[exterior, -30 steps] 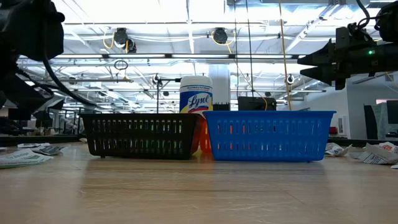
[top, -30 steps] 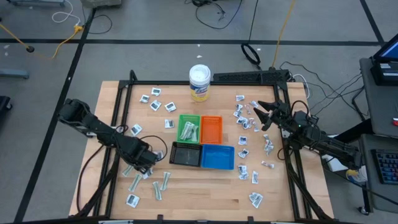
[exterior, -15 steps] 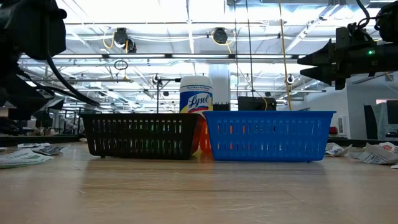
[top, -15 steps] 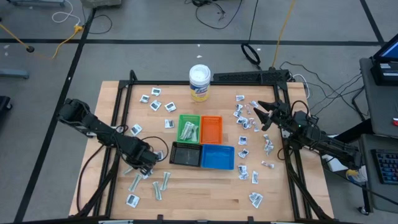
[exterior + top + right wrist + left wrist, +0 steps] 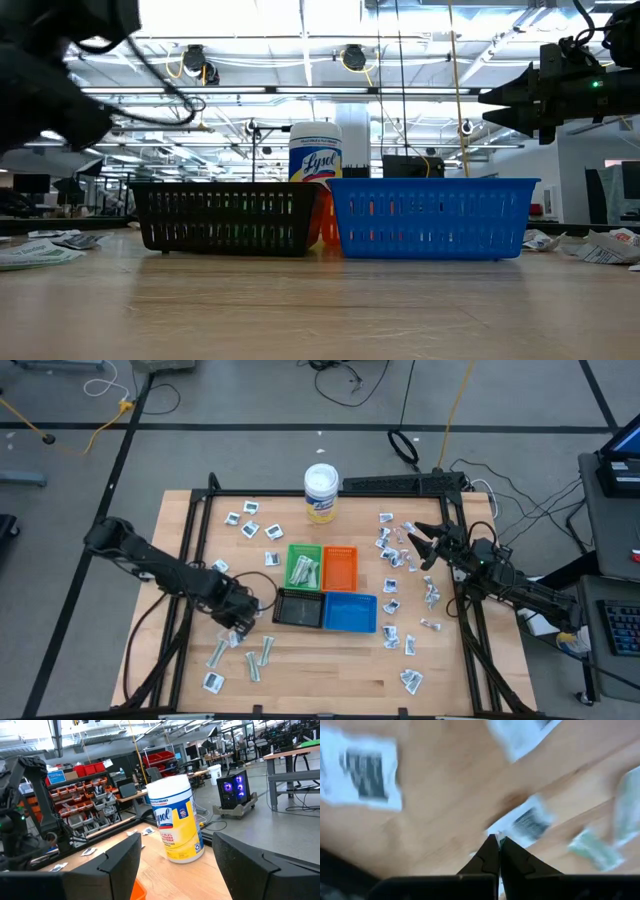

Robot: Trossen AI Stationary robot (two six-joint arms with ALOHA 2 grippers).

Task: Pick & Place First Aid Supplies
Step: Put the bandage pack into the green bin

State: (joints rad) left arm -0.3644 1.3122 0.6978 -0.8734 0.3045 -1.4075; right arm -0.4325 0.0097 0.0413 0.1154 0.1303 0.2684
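Note:
Small white packets with dark print, the first aid supplies, lie scattered on the wooden table, on the left (image 5: 247,520) and on the right (image 5: 392,584). My left gripper (image 5: 242,624) is just left of the black tray (image 5: 299,607), shut on one packet (image 5: 527,822). Slim wrapped strips (image 5: 262,656) lie near it, and a few lie in the green tray (image 5: 304,566). My right gripper (image 5: 425,546) hangs open above the right-hand packets with nothing between its fingers (image 5: 120,865). My left gripper pinches the packet by one edge (image 5: 508,833) between its two shut fingertips, coming at it from above. White packet shows on both sides of the fingers. Blur hides whether the packet is clear of the table.
The green, orange (image 5: 339,567), black and blue (image 5: 350,612) trays stand together mid-table. A white-lidded, yellow-labelled tub (image 5: 321,492) stands at the far edge. The low view shows the black (image 5: 225,217) and blue (image 5: 430,217) trays side by side, and bare wood lies near the front edge.
My left gripper has shut beside the black tray and taken hold of a packet. Its arm has then risen and shifted a little toward the trays. My right arm has kept still.

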